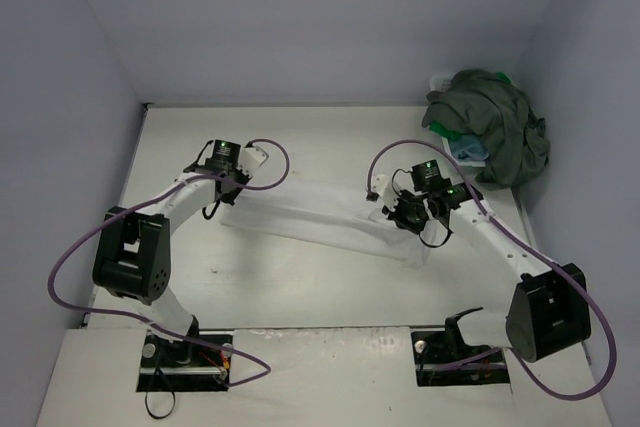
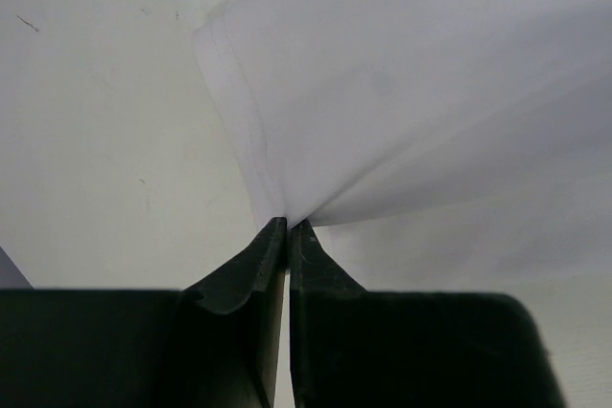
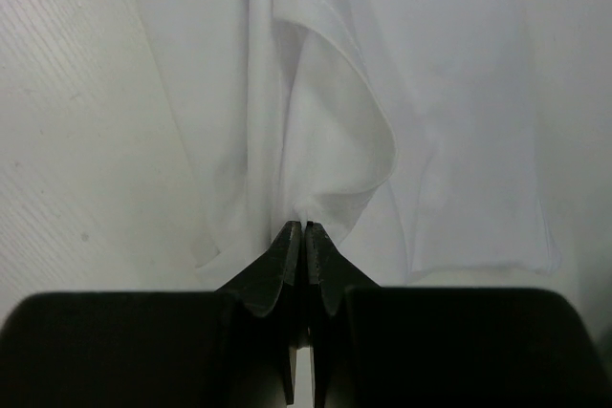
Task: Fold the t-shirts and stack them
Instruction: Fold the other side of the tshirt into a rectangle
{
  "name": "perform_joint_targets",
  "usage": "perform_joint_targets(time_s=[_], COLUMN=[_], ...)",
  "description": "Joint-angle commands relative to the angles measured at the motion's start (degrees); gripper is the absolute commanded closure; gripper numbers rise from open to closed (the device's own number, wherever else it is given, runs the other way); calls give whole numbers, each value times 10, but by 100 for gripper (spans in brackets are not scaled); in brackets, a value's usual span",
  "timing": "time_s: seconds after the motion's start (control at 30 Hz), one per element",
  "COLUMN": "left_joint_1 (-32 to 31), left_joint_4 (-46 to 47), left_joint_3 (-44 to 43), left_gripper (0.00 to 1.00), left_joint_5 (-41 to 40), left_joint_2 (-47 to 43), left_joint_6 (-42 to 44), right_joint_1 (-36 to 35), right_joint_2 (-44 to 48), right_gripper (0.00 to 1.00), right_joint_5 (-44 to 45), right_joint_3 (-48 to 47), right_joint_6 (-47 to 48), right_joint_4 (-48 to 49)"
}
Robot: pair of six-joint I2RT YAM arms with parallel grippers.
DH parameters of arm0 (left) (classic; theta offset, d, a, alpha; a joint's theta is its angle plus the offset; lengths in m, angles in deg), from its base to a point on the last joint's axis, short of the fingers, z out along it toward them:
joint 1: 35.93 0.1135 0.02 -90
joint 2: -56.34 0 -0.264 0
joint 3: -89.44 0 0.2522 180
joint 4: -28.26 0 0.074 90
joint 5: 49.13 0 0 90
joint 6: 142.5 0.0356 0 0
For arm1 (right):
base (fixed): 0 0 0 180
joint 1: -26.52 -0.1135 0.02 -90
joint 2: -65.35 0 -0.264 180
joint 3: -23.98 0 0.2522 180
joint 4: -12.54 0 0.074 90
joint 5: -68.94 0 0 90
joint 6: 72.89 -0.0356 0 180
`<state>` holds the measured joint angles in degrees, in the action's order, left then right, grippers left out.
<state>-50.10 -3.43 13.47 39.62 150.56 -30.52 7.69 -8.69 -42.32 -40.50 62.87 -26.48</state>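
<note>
While both arms reach out over the table (image 1: 300,142), we see the white t-shirt (image 1: 315,219) drawn into a long band between the left hand (image 1: 228,192) and the right hand (image 1: 408,215), lying across the middle of the table; whether it is lifted clear of the surface we cannot tell. In the left wrist view, the left hand (image 2: 289,225) is clamped tight on a corner of the white t-shirt (image 2: 411,93), and the hemmed edge fans away from the pinch. In the right wrist view, the right hand (image 3: 304,227) is likewise closed on a gathered bunch of the same shirt (image 3: 330,93), where several layers and a stitched hem converge. The other t-shirts lie heaped at the far right corner, well apart from the hands: a dark olive-grey shirt (image 1: 500,122) on top, with scraps of a bright green shirt (image 1: 503,76) and a light blue shirt (image 1: 468,147) showing. We judge the step in hand to be stretching or carrying the white shirt over for a fold. To do it well, we would move both hands together at equal height and pace. The tension should be just enough to smooth the wrinkles near the right pinch without pulling cloth from either grip. The carried edge should be laid squarely on its opposite edge before release, since uneven travel would skew the fold.
</note>
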Motion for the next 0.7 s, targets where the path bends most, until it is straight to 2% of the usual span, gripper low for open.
perform_joint_targets(time_s=[0.0,0.1,0.2,0.33,0.37,0.47,0.53,0.67], left_joint_1=[-2,-6,-10,-16,-19,-24,-29,-33], left_joint_4=[-4,-10,-10,-16,-18,-27,-33,-49], left_joint_3=[-6,-3,3,0,-4,-9,-10,-19], left_gripper=[99,99,95,89,86,82,77,75], left_joint_5=[9,13,13,26,26,24,23,18], left_joint_2=[-26,-21,-11,7,11,23,29,42], left_joint_6=[-9,-9,-10,-6,-7,-4,1,9], right_joint_1=[-3,-3,-2,-3,-3,-3,-3,-2], right_joint_2=[-9,-26,-44,-80,-84,-94,-91,-72], right_gripper=[100,99,93,80,71,61,56,47], right_joint_5=[-2,-10,-19,-33,-35,-38,-37,-19], right_joint_3=[7,14,18,19,19,14,12,1], right_joint_6=[14,19,21,22,22,20,18,14], right_joint_4=[-1,-1,-1,1,2,2,2,1])
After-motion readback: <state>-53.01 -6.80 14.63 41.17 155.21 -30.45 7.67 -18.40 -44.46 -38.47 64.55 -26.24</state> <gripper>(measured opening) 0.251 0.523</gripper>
